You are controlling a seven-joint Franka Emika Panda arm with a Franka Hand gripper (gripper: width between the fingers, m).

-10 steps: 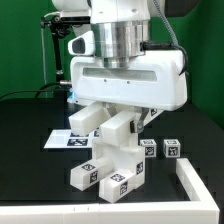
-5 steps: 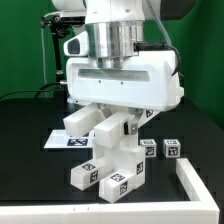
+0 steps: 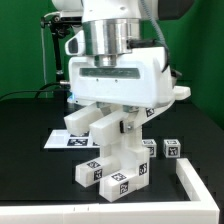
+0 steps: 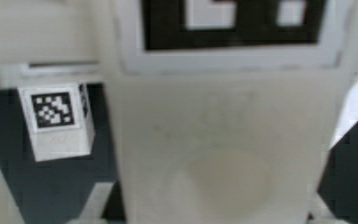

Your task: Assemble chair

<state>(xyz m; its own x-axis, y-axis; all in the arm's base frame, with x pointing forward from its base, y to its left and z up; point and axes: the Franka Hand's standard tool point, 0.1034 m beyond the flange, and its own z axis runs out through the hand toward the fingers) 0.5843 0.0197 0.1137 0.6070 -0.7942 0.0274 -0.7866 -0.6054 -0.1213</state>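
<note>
We find the chair [image 3: 112,168] standing upright just beside the marker board [image 3: 62,141], on that board's nearer side in the exterior view. Its long axis runs vertically, with tagged blocks at the base resting on the table. The gripper [image 3: 108,126] hangs directly above, jaws clamped on a separate white piece (in the wrist view this white tagged piece fills the gap between them). We count one chair, one marker board and two loose tagged cubes [image 3: 172,150], side by side toward the exterior view's right of the board.
</note>
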